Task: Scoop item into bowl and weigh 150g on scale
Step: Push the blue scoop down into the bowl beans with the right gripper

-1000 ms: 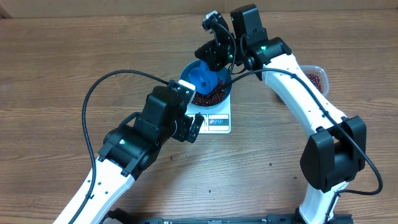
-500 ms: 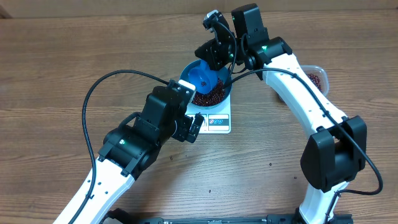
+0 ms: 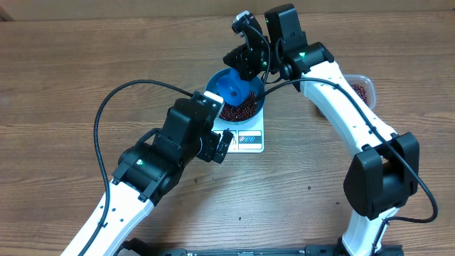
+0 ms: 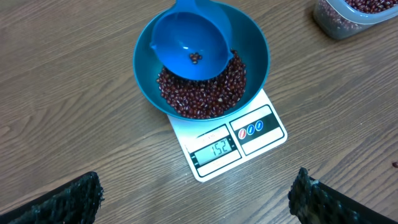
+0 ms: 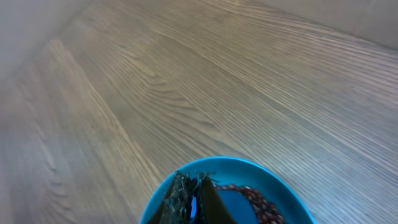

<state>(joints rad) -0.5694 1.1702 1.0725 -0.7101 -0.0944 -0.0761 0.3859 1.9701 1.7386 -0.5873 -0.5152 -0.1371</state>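
Observation:
The blue bowl (image 4: 252,43) stands on the white scale (image 4: 264,134), and the red-brown item (image 4: 211,93) heaps in its lower half. Over the beans lies a small blue scoop (image 4: 186,37) with a few beans left in it. My right gripper (image 5: 193,186) is shut on the scoop's handle, just above the bowl's rim (image 5: 249,165). In the overhead view it sits at the bowl's far side (image 3: 245,62). My left gripper (image 4: 193,202) hangs open in front of the scale with only bare table between its fingers. The scale's display reads 152.
A clear plastic tub (image 3: 361,89) holding more beans stands right of the bowl, partly behind my right arm; it also shows at the upper right of the left wrist view (image 4: 351,15). A few stray beans (image 3: 308,188) lie on the wooden table.
The scoop has not shifted inside the bowl. Both arms stay where they were.

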